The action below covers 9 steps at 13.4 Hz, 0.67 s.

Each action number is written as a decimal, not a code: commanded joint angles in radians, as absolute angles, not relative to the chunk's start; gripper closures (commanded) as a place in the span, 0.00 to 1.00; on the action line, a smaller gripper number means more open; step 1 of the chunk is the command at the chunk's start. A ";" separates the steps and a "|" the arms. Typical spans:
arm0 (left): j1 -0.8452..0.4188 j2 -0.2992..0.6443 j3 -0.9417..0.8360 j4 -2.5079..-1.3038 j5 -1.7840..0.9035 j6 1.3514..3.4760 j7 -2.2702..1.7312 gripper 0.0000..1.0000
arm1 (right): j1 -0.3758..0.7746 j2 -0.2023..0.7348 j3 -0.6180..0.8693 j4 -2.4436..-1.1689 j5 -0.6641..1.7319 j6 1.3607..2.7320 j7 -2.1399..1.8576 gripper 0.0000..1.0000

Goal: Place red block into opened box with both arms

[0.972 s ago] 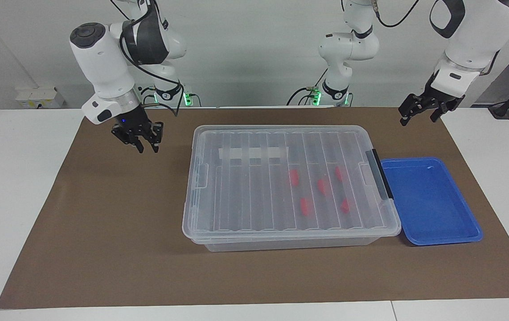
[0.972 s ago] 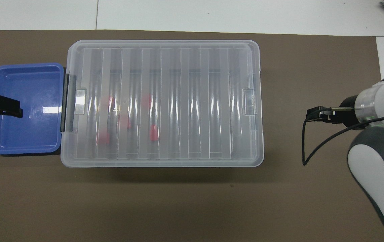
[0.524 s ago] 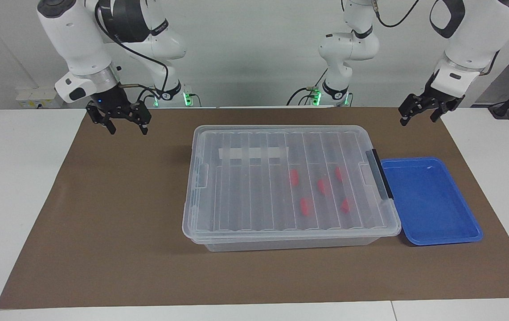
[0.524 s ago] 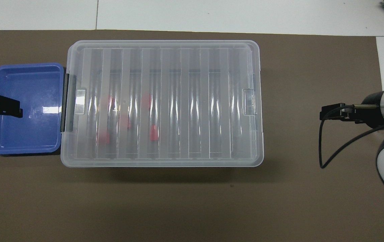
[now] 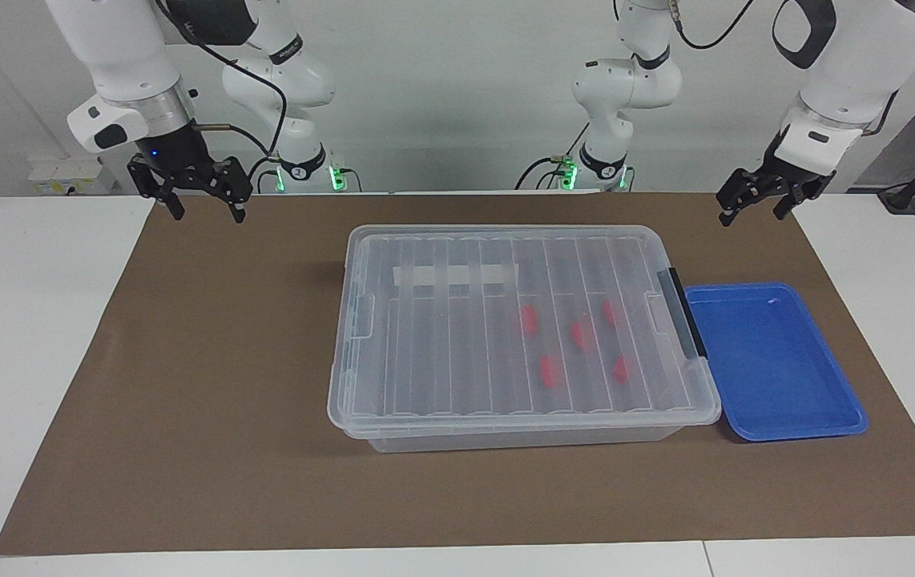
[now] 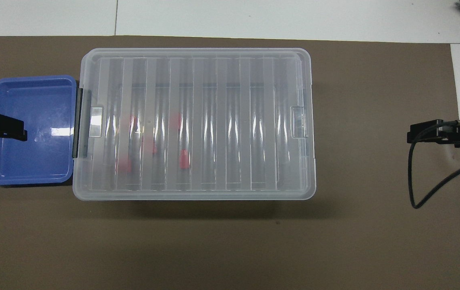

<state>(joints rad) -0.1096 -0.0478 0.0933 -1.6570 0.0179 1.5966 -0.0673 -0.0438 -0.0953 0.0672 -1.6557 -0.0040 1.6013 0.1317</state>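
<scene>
The box (image 5: 425, 353) (image 6: 254, 121) sits mid-table with its ribbed clear lid lying shut on it. Its black latch bar (image 5: 683, 312) is at the left arm's end. Several red blocks show through the lid inside, among them one red block (image 5: 547, 370) (image 6: 183, 158). My right gripper (image 5: 207, 210) (image 6: 419, 133) hangs open and empty, raised over the brown mat at the right arm's end, well apart from the box. At the left arm's end my left gripper (image 5: 752, 210) (image 6: 12, 131) waits open and empty, raised over the blue tray.
A blue tray (image 5: 774, 361) (image 6: 32, 129) with nothing in it lies against the box's latch end. The brown mat (image 5: 209, 385) covers the white table.
My right gripper has risen and drawn back from beside the box toward the right arm's end of the mat. The left arm, box and blocks have not moved.
</scene>
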 commanded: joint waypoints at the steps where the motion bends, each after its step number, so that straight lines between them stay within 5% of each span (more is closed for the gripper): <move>1: -0.100 -0.072 0.091 -1.686 0.003 1.611 -0.063 0.00 | -0.049 -0.049 0.077 -1.563 -0.037 1.537 0.147 0.00; 4: -0.101 -0.074 0.091 -1.686 0.003 1.611 -0.063 0.00 | -0.052 0.004 0.075 -1.468 -0.041 1.476 0.149 0.00; 9: -0.100 -0.072 0.091 -1.686 0.003 1.611 -0.063 0.00 | -0.048 -0.008 0.077 -1.512 -0.040 1.471 0.155 0.00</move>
<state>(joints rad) -0.1096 -0.0478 0.0933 -1.6570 0.0179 1.5966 -0.0673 -0.0433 -0.0134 0.0693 -1.5221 -0.0263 1.4883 0.1317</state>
